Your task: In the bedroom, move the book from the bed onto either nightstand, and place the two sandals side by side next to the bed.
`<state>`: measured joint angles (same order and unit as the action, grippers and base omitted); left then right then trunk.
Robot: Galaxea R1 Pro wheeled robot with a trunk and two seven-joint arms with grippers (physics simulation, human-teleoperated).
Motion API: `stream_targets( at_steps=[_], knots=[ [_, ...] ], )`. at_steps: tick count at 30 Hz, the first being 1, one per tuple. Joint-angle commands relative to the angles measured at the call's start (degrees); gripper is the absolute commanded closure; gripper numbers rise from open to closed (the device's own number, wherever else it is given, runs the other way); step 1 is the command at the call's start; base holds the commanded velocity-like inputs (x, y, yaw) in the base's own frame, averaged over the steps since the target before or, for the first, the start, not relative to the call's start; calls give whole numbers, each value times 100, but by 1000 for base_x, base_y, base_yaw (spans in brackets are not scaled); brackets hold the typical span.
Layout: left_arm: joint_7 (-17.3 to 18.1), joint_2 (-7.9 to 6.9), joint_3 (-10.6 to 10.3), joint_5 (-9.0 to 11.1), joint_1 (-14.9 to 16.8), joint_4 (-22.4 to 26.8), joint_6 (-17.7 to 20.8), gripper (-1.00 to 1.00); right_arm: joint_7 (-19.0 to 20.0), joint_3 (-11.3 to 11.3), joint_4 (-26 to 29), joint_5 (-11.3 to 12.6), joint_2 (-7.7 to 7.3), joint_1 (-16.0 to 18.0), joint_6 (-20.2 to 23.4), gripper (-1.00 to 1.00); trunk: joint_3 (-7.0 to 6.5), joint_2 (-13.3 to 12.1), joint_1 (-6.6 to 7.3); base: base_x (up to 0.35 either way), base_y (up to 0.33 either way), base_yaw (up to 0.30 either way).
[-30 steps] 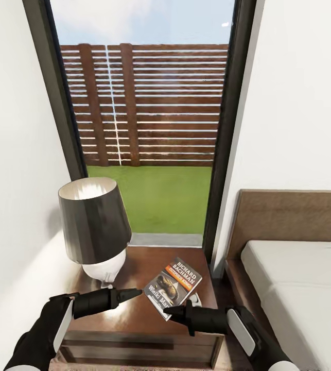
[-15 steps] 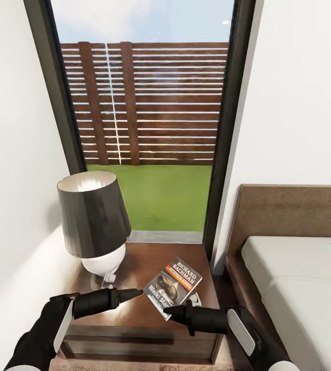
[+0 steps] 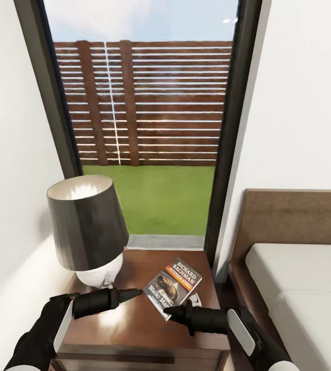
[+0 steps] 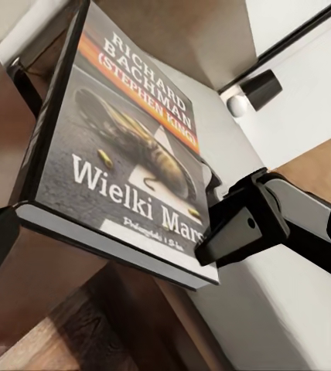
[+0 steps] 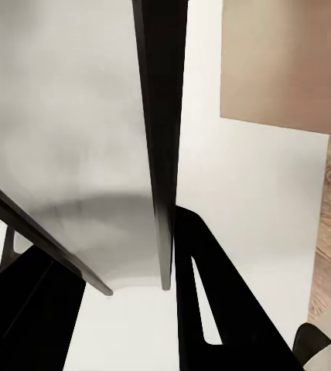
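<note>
Jaws of the right gripper (image 3: pixel 166 311) clamp the book (image 3: pixel 173 286) at its near edge, holding it tilted over the nightstand (image 3: pixel 134 330). Left gripper (image 3: pixel 137 293) jaws look closed, empty, beside the lamp (image 3: pixel 86 226). Bed (image 3: pixel 299 278) sits right.

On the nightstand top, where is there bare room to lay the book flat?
The nightstand is bare along its front, between the left tool and right tool, and behind the book toward the window. The lamp crowds the back-left corner.
</note>
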<state>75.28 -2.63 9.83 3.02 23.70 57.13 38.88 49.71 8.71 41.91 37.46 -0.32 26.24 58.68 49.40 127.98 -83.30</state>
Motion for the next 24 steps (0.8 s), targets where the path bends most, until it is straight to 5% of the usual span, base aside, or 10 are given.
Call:
stream_targets(
  at_steps=[1, 16, 24],
  knots=[
    [13, 0, 1, 14, 3, 0, 58, -100, 21, 8, 1, 7, -3, 4, 21, 100, 6, 2, -2, 291, 0, 0],
    [13, -2, 8, 14, 3, 0, 58, -100, 21, 8, 1, 7, -3, 4, 21, 100, 6, 2, -2, 63, 0, 0],
    [13, 0, 1, 14, 3, 0, 58, -100, 31, 8, -2, 15, -3, 4, 21, 100, 131, 283, -156, 0, 0, 0]
  ],
)
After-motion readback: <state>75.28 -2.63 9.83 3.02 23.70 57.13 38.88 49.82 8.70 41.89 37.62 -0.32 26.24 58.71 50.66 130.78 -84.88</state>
